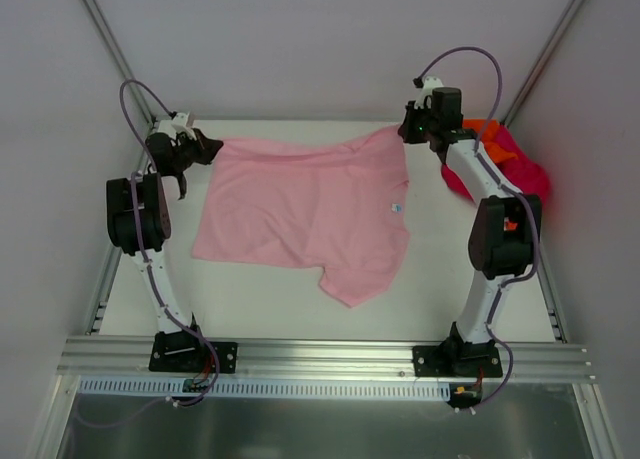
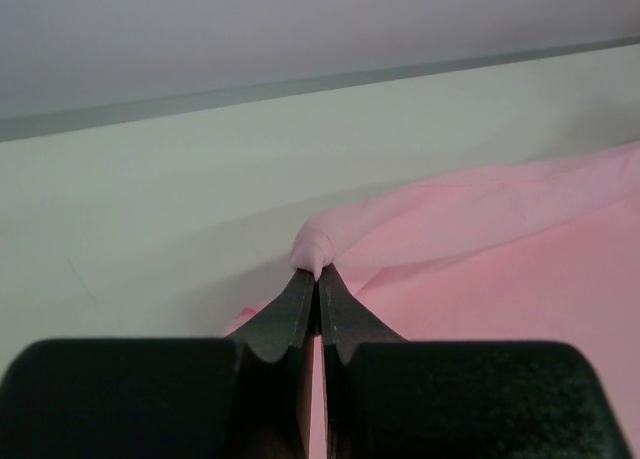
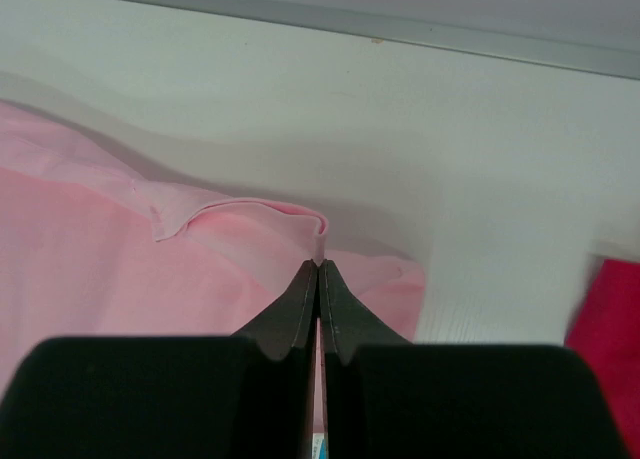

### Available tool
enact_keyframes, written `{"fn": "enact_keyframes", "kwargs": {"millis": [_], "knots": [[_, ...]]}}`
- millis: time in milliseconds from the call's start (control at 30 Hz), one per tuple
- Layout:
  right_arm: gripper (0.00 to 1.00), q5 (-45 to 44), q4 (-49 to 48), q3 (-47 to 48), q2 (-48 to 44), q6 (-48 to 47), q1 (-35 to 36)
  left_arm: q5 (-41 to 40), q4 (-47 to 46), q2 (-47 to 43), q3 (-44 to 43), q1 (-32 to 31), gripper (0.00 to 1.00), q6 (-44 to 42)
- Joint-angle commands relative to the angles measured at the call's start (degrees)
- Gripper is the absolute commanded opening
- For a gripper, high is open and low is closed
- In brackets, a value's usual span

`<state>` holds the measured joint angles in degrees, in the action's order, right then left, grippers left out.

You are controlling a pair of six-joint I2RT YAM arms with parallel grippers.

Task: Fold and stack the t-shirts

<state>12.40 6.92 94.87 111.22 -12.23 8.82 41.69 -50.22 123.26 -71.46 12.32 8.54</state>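
The pink t-shirt point(image 1: 300, 209), spread over the middle of the table point(image 1: 250, 299), looks light and limp to us. Our left gripper point(image 2: 318, 274) and right gripper point(image 3: 318, 266) each pinch its far edge, a sound hold.

left arm point(image 1: 158, 279): base lower left, elbow at frame left, forearm reaching to upper left
left gripper point(image 1: 212, 147): fingers pressed together, pinching a fold of the light pink t-shirt point(image 1: 300, 209)
right arm point(image 1: 487, 289): base lower right, elbow at right, forearm angled to upper right
right gripper point(image 1: 408, 131): fingers pressed together, pinching the same shirt's edge
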Motion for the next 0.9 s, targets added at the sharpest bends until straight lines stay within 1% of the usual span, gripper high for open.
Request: {"fn": "enact_keyframes", "kwargs": {"millis": [0,67,267,400,467,600,667,867], "knots": [[0.01,1.7,-3.5,-3.1,-6.2,0.8,-0.1,4.9,-8.6,-4.6,2.0,1.5,0.0,-0.7],[0.01,2.4,-3.4,-4.6,-7.1,0.6,-0.1,5.8,-10.0,-5.0,2.8,1.7,0.0,-0.2],[0.01,4.7,-2.9,-10.1,-10.8,-0.1,-0.1,6.4,-10.0,-6.6,6.3,3.0,0.0,-1.4],[0.01,4.7,-3.1,-13.5,-12.2,-0.5,-0.1,7.4,-10.3,-6.8,7.6,3.9,0.0,-1.5],[0.01,4.9,-3.0,-14.9,-12.5,-0.7,-0.1,8.5,-12.0,-7.1,8.4,4.2,0.0,-1.1],[0.01,4.9,-3.2,-17.1,-13.7,-0.8,-0.1,8.5,-12.6,-7.9,10.0,4.7,0.0,-1.0],[0.01,4.9,-3.7,-18.3,-14.4,-0.6,0.0,9.5,-11.8,-8.7,10.5,4.9,0.0,-1.3],[0.01,5.7,-3.3,-20.7,-15.0,-0.1,0.0,11.2,-3.9,-10.8,10.4,6.1,0.0,-5.4]]}}
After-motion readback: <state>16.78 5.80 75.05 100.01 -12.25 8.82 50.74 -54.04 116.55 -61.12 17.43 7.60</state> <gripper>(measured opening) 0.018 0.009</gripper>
